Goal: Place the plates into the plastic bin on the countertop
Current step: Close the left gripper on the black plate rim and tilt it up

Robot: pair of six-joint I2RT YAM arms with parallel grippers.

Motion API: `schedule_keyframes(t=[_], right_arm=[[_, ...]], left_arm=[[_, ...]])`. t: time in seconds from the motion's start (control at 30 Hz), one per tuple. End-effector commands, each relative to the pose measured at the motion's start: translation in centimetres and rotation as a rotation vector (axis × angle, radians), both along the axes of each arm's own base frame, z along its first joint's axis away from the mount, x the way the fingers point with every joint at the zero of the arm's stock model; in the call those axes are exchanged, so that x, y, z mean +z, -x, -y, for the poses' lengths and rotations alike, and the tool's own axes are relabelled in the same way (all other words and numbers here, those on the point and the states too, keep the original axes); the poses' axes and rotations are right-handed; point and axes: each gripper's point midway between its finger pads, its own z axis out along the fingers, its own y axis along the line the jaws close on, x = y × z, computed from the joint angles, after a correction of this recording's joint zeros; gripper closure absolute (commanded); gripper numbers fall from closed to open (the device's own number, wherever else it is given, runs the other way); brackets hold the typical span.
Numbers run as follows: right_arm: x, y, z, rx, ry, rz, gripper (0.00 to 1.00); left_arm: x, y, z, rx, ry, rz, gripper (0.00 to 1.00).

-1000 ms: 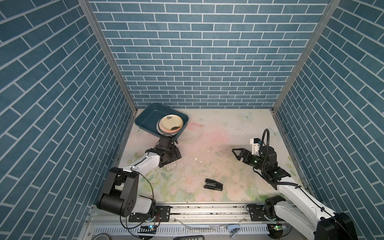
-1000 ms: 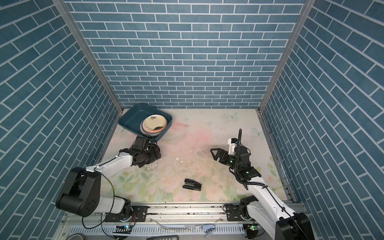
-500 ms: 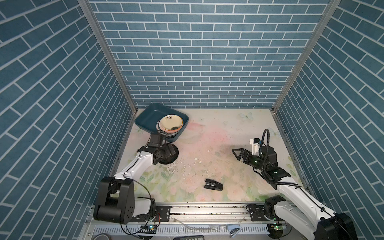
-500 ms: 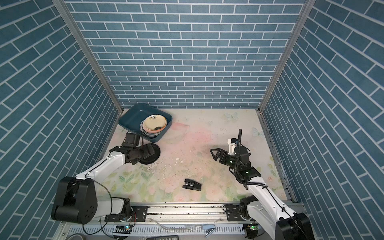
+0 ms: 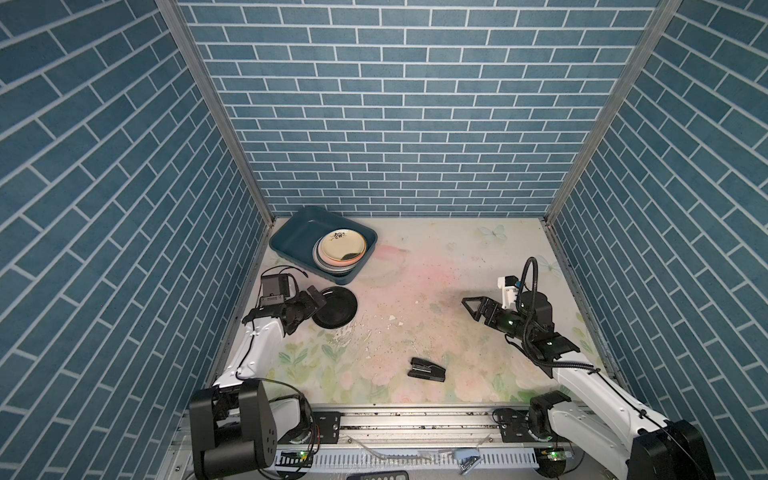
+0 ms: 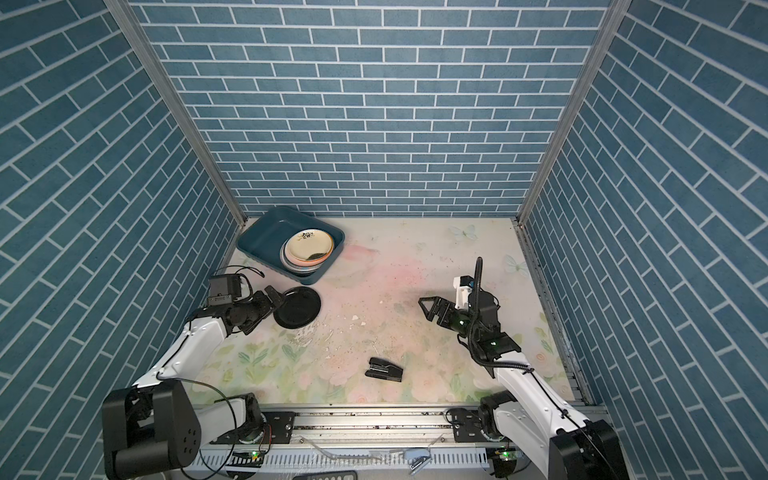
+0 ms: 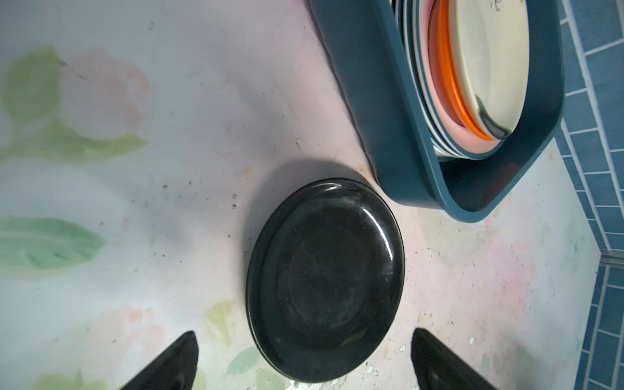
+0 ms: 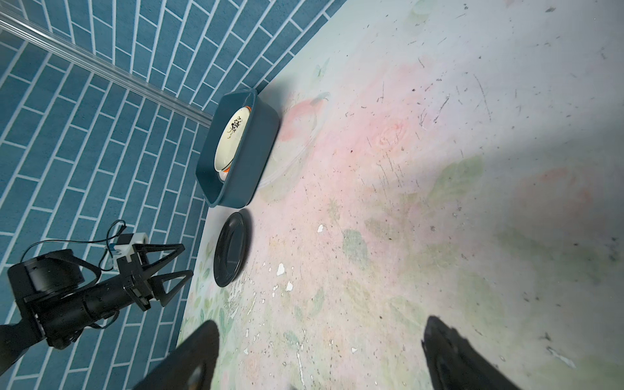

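A black plate [image 5: 336, 308] [image 6: 298, 308] [image 7: 326, 280] [image 8: 233, 248] lies flat on the flowered countertop [image 5: 415, 291], just in front of the plastic bin [image 5: 291, 237] [image 6: 266, 237] [image 7: 371, 84] [image 8: 256, 152]. Several plates [image 5: 341, 249] [image 6: 309, 248] [image 7: 489, 60] [image 8: 231, 141] are stacked in the bin's right half, a cream one on top and an orange rim below it. My left gripper [image 5: 316, 297] [image 6: 275, 297] [image 7: 304, 332] [image 8: 187, 260] stands open at the black plate's left rim and holds nothing. My right gripper [image 5: 469, 311] [image 6: 426, 309] [image 8: 320, 324] hangs open and empty over the right of the countertop.
A small black stapler-like object [image 5: 426, 370] [image 6: 383, 369] lies near the front middle. White flakes and scuffs dot the surface beside the black plate. The bin sits in the back left corner against the brick walls, its left half bare.
My left gripper has drawn back to the left off the black plate, which now lies fully uncovered. The right arm has not moved.
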Motion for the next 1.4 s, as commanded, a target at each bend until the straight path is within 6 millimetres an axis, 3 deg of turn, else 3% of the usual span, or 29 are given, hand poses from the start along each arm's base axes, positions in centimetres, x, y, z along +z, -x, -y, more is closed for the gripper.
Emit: schedule_keyframes(t=[0.0, 0.17, 0.57, 0.83, 1.13, 1.37], right_arm=[[0.8, 0.1, 0.0, 0.003, -0.017, 0.026, 0.06], [0.7, 0.5, 0.4, -0.009, -0.008, 0.027, 0.06], [0.6, 0.3, 0.5, -0.021, -0.004, 0.019, 0.06], [0.6, 0.2, 0.6, -0.029, -0.003, 0.017, 0.06], [0.6, -0.1, 0.6, -0.036, -0.002, 0.010, 0.06], [0.6, -0.1, 0.6, -0.036, -0.004, 0.011, 0.06]], left_arm=[[-1.0, -0.2, 0.7, -0.012, 0.074, 0.010, 0.00], [-1.8, -0.8, 0.7, -0.003, 0.107, 0.036, 0.02], [-3.8, -0.7, 0.6, 0.033, 0.153, 0.004, 0.23], [-5.2, -0.7, 0.8, 0.026, 0.164, -0.021, 0.31], [-6.7, -0.3, 0.5, 0.019, 0.135, -0.048, 0.61], [-7.2, -0.2, 0.2, 0.011, 0.110, -0.064, 0.74]])
